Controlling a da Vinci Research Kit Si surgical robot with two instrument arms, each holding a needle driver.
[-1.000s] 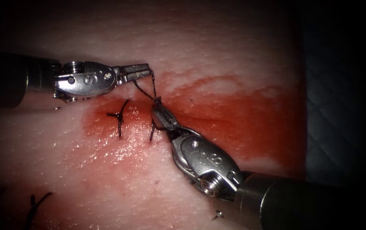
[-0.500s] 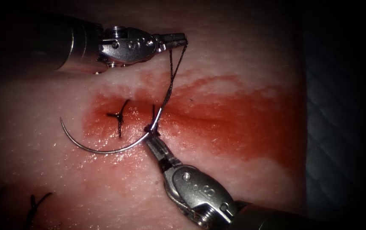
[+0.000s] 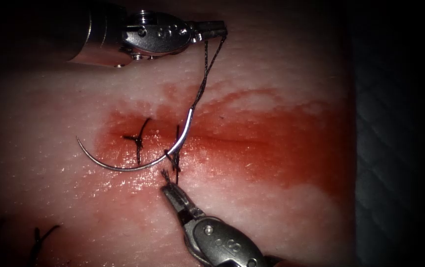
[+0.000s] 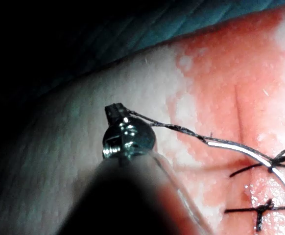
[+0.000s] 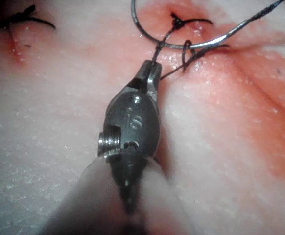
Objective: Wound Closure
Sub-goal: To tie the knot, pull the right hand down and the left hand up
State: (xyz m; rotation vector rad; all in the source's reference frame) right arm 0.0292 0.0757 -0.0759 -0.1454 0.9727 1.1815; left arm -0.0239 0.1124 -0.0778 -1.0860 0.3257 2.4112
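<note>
My left tool (image 3: 215,30) hovers over the tissue (image 3: 281,64) above the cut (image 3: 237,141), jaws shut on the thread (image 3: 203,81). The thread runs taut down to the curved needle's (image 3: 138,166) rear end. No tool holds the needle, which lies on the tissue surface across the knot (image 3: 173,157) with its tip pointing left. My right tool (image 3: 168,187) sits just below the knot, shut on the short thread end (image 3: 164,174). The left wrist view shows the left tool (image 4: 115,111), thread (image 4: 174,128) and needle (image 4: 233,146). The right wrist view shows the right tool (image 5: 150,72) below the needle (image 5: 181,46).
A finished stitch (image 3: 137,138) crosses the cut left of the knot. Cut thread ends (image 3: 39,237) lie at the lower left. Red fluid (image 3: 276,153) stains the tissue around the cut. The tissue's edge and dark cloth (image 3: 395,148) are at the right.
My left tool rose up and right, drawing thread taut and dragging the needle into view. My right tool backed away downward from the knot, holding the short end.
</note>
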